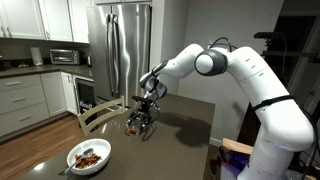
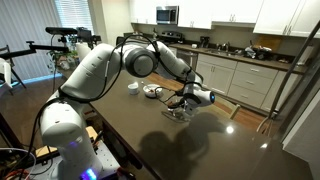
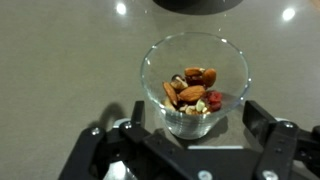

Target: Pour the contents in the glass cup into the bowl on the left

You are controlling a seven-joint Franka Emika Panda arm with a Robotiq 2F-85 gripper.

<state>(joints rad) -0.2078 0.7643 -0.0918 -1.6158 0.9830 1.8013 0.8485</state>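
The glass cup [image 3: 195, 80] is small and clear and stands upright on the dark table [image 1: 190, 120]. It holds the contents [image 3: 192, 90], reddish-brown nuts and bits. My gripper [image 3: 197, 112] is open, one finger on each side of the cup's base with small gaps. In both exterior views the gripper [image 1: 142, 112] [image 2: 186, 100] is low over the cup [image 1: 135, 126] [image 2: 181, 110]. The white bowl [image 1: 88, 157] [image 2: 152, 91] stands apart from the cup, with food in it and a utensil handle sticking out.
A dark round shape shows at the top of the wrist view [image 3: 195, 4]. A wooden chair [image 1: 100, 115] stands at the table's edge. A steel refrigerator [image 1: 120, 50] and kitchen counters [image 2: 240, 70] are behind.
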